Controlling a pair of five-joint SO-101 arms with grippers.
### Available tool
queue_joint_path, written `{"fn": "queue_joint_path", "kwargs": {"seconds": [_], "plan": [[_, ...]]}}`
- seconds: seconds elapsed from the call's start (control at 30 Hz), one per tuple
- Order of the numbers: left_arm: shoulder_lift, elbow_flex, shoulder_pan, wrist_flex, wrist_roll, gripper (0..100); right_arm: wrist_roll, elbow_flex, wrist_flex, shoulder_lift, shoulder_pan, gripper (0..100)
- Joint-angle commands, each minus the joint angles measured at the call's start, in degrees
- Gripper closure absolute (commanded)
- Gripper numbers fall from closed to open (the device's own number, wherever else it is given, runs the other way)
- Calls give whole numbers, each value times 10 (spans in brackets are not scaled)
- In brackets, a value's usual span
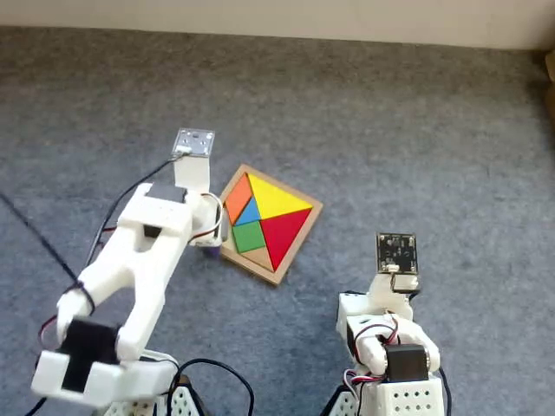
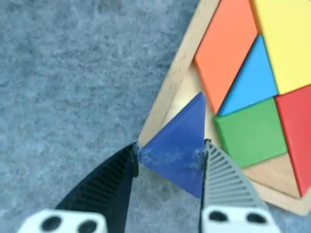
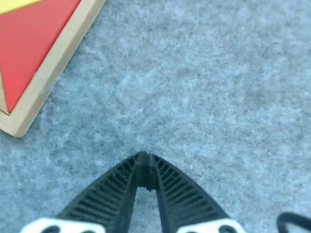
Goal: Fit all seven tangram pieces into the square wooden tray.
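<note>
Left claw (image 2: 171,145) pinches the dark blue triangle (image 2: 179,151) across the rim of the square wooden tray (image 2: 171,77), the triangle's tip over bare wood beside the orange piece (image 2: 226,43). The light blue (image 2: 252,77), green (image 2: 250,131), yellow (image 2: 286,39) and red (image 2: 297,126) pieces lie seated in the tray. Right claw (image 3: 145,159), pressed together, hangs above the grey tabletop (image 3: 209,82) near a tray corner.

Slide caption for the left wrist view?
Left gripper grips the dark blue triangle over the wooden tray's rim, beside the orange parallelogram and green square.
</note>
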Motion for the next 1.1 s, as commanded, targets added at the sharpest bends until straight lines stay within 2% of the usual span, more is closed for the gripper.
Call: {"fn": "queue_joint_path", "kwargs": {"seconds": [0.0, 0.13, 0.23, 0.37, 0.63, 0.8, 0.93, 1.07], "plan": [[22, -56, 12, -8, 6, 928, 5, 59, 3, -10, 6, 991], [37, -73, 24, -5, 6, 915, 5, 59, 3, -10, 6, 991], [39, -75, 24, -5, 12, 834, 5, 59, 3, -10, 6, 991], [36, -75, 22, -4, 69, 741, 5, 59, 3, -10, 6, 991], [32, -77, 19, -4, 68, 750, 5, 59, 3, -10, 6, 991], [-51, -77, 11, 44, 70, 752, 5, 59, 3, -10, 6, 991], [-128, -31, -22, 19, 68, 752, 5, 59, 3, -10, 6, 991], [-140, 6, -31, 4, 39, 770, 5, 59, 3, -10, 6, 991]]}}
